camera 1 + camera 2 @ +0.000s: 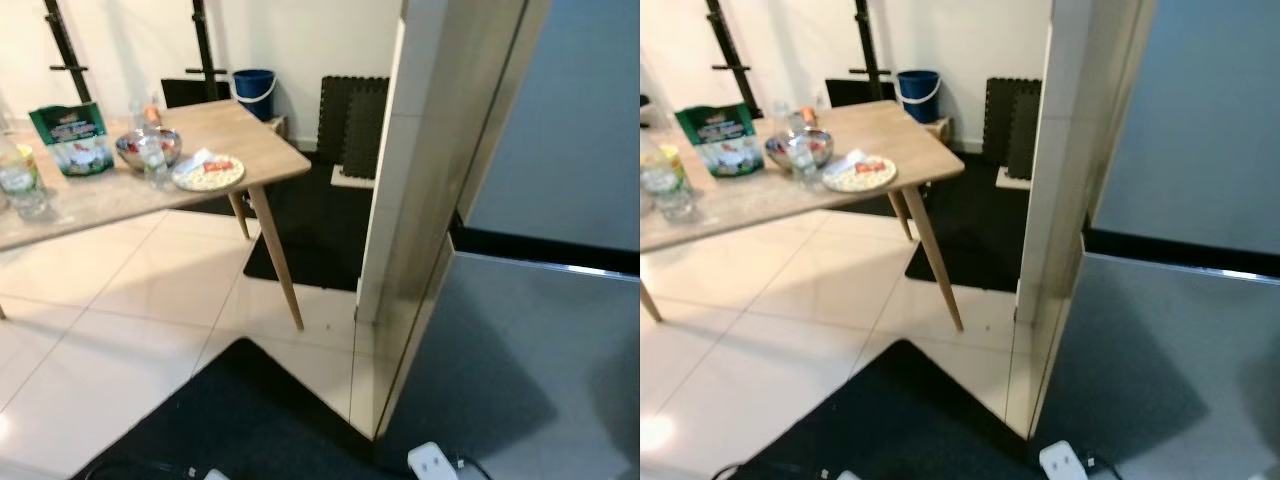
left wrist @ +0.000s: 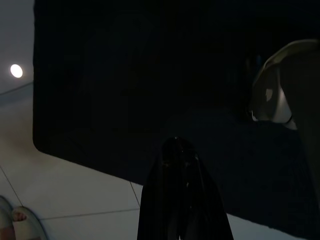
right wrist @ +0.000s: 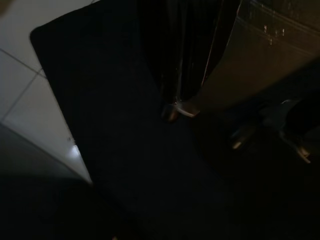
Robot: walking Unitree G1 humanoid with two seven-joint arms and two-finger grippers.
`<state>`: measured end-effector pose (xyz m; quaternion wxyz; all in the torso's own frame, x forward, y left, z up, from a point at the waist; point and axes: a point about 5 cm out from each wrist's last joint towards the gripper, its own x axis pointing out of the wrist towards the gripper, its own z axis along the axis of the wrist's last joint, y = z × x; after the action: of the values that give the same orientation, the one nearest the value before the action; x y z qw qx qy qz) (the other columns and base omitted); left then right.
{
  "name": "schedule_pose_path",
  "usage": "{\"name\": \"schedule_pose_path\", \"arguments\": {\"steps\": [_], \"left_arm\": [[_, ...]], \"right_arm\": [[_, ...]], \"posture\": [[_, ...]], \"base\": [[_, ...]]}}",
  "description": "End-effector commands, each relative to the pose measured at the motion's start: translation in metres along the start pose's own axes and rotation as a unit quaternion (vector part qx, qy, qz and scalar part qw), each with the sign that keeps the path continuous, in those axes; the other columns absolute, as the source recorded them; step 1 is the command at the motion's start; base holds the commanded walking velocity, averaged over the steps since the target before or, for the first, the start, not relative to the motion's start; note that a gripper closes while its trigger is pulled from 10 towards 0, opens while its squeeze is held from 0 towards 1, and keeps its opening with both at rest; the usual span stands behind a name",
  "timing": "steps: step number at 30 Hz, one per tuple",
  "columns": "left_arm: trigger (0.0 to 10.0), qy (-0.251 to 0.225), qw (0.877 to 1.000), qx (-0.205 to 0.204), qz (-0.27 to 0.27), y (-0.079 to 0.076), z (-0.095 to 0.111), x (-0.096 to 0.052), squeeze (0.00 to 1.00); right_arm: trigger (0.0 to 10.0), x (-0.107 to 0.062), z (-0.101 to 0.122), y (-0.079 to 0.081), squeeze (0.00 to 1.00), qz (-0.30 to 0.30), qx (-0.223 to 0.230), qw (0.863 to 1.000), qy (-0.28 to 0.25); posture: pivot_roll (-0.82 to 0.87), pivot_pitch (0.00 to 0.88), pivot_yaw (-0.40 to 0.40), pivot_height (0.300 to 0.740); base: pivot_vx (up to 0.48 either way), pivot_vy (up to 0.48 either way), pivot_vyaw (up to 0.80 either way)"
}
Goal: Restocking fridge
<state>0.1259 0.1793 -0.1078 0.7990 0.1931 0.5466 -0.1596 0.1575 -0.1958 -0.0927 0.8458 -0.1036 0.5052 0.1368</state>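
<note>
Fridge (image 1: pixel 560 330): a grey, two-door unit at the robot's right, both doors closed, a dark seam between upper and lower door. A pale wall panel (image 1: pixel 420 200) stands against its left side.

Worktop (image 1: pixel 250 150): a light wooden table on slanted legs, well apart from the fridge, across white tiled floor (image 1: pixel 120 330) and a black mat (image 1: pixel 240 420).

Stock on the worktop, largest first: a green bag (image 1: pixel 72 138), a metal bowl (image 1: pixel 148 147), a plate (image 1: pixel 208 172) holding food, a clear bottle (image 1: pixel 20 180) at the left edge. None is yet in the fridge.

Background: a blue bucket (image 1: pixel 254 93) and dark foam tiles (image 1: pixel 352 122) against the far wall.

Left hand (image 2: pixel 181 200): hangs idle over the mat; its black fingers appear pressed together, holding nothing. Right hand: wrist view too dark to tell its state.

Hazards: the plate sits near the worktop's rim, so a careless reach could knock it off.
</note>
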Motion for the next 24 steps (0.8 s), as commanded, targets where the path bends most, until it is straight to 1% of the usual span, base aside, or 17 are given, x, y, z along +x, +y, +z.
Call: {"name": "schedule_pose_path", "arguments": {"steps": [1,14,24], "left_arm": [[10.0,0.007,1.0,-0.011,-0.018,-0.011,-0.0035,0.0005,0.0],[10.0,0.007,1.0,-0.01,-0.017,-0.0071,-0.003,0.0003,0.0],[10.0,0.009,1.0,-0.012,-0.022,-0.0109,-0.0044,0.0004,0.0]], "right_arm": [[10.0,-0.0012,-0.0039,-0.0026,0.0,-0.004,0.008,1.0,0.006],[10.0,-0.0006,-0.0012,-0.0024,0.0,-0.003,0.006,1.0,0.004],[10.0,-0.0005,-0.0007,-0.0024,0.0,-0.004,0.009,1.0,0.003]], "posture": [[-0.03,0.0,-0.024,0.74],[-0.03,0.0,-0.02,0.74],[-0.04,0.0,-0.02,0.74]], "base": [[0.0,0.0,0.72],[0.0,0.0,0.72],[0.0,0.0,0.72]]}}
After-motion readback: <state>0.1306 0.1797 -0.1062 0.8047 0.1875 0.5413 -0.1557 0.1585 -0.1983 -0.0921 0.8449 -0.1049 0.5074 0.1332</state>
